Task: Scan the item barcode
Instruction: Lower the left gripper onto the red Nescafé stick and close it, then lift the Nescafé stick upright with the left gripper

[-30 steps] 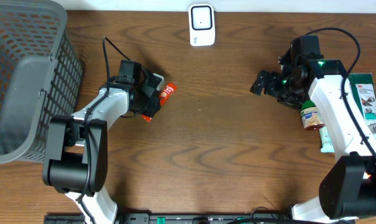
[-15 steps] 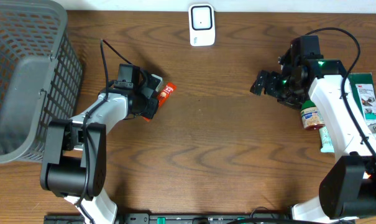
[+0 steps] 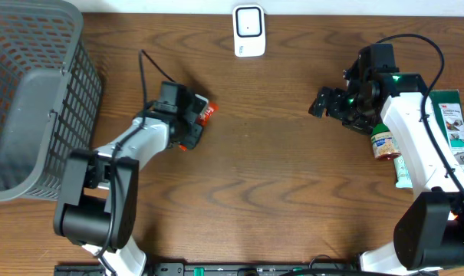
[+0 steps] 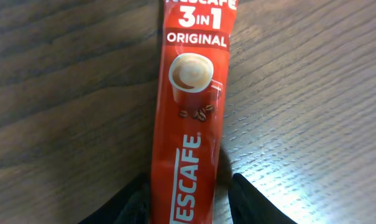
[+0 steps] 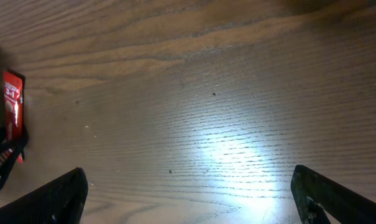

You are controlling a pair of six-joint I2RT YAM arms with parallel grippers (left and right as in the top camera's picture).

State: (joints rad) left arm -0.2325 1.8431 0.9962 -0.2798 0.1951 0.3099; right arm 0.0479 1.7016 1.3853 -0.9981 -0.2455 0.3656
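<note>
Nescafé stick [image 4: 189,124] is light, floppy and slick, so I'd pinch across its width. Left gripper [image 4: 189,190] straddles it narrow, grip unclear; right gripper [image 5: 188,177] gapes wide, empty.

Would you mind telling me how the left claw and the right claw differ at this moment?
The left claw straddles the red Nescafe sachet; the right claw has only bare table between its fingers. The left claw's fingers stand close together; the right claw's are spread wide. Both are open and face the table.
</note>
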